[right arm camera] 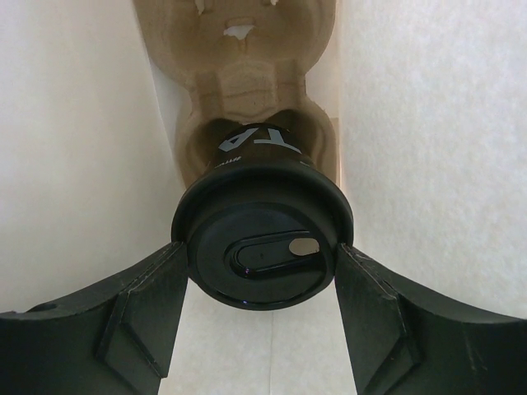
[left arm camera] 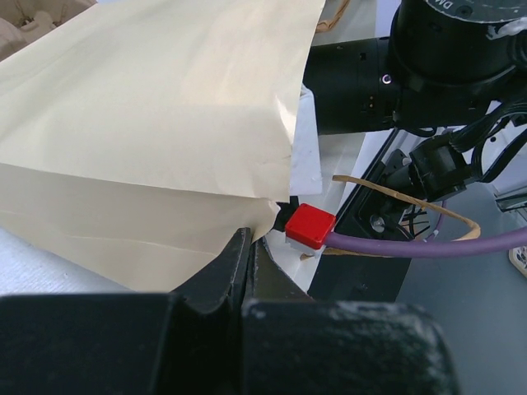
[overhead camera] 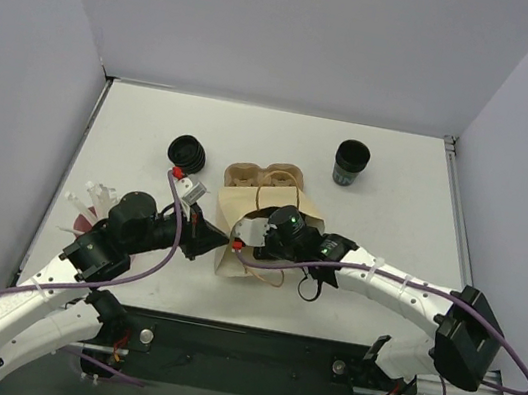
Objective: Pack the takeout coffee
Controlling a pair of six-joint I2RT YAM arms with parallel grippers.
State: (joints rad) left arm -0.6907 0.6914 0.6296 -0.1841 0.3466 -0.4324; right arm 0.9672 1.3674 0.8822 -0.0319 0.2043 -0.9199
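Right wrist view looks into the paper bag (right arm camera: pixel 74 132). The right gripper (right arm camera: pixel 260 257) grasps the takeout coffee (right arm camera: pixel 262 239) by its lid rim, with the cup's base at the near well of the pulp carrier (right arm camera: pixel 239 74), probably to seat it. The left gripper (left arm camera: pixel 247 251) is clenched on the bag's mouth edge, apparently holding it open. The lid hides whether the cup is fully seated. From above, the right wrist covers the cup.
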